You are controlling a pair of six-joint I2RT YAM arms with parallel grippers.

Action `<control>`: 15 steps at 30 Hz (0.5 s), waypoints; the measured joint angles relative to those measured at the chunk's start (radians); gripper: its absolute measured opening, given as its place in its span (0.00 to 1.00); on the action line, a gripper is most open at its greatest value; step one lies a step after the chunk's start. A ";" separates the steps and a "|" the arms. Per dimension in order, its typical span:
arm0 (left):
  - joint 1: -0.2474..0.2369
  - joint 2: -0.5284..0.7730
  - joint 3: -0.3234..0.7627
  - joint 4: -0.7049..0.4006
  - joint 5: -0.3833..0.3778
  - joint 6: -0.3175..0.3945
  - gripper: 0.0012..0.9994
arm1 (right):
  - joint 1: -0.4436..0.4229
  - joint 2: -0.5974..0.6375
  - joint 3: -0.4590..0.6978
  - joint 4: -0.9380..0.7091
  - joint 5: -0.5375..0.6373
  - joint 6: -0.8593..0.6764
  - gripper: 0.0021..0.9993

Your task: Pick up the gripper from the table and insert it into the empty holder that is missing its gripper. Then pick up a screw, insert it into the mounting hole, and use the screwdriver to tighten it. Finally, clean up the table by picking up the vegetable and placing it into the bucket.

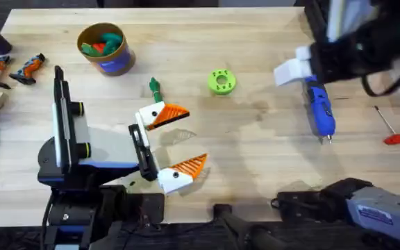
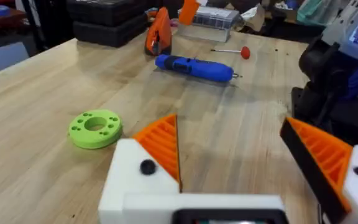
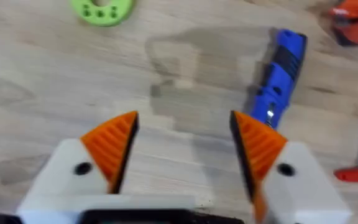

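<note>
Overhead: left gripper [image 1: 179, 142] sits low centre-left of frame, jaws spread wide, nothing between them; both white fingers carry orange ribbed pads. Right gripper [image 1: 296, 69] upper right, largely swallowed by the dark blurred mass of its own arm. One white block pokes out; its wrist view shows both pads [image 3: 114, 146] well apart over bare wood, holding nothing.

Screwdriver [image 1: 320, 110] lies flat at right of frame, just below the right gripper, tip toward the lower edge. Thin red-handled tool [image 1: 392, 130] further right. Vegetable [image 1: 155, 89] is small, dark green, centre-left, just above the left gripper's upper finger (partly hard to make out). Lime-green disc [image 1: 221, 82] near centre. Bucket [image 1: 105, 47] upper left, green and red pieces inside.

Loose orange wedge and screws: cannot pick them out on the table
</note>
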 joint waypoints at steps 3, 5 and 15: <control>0.000 0.000 0.000 0.000 0.000 0.000 0.99 | -0.063 -0.038 -0.038 0.001 0.021 0.001 0.99; 0.000 0.000 0.000 0.000 0.000 0.000 0.99 | -0.102 -0.057 -0.060 0.001 0.029 0.001 0.99; 0.000 0.000 0.000 0.000 0.000 0.000 0.99 | -0.288 -0.083 -0.086 -0.005 0.042 0.008 0.99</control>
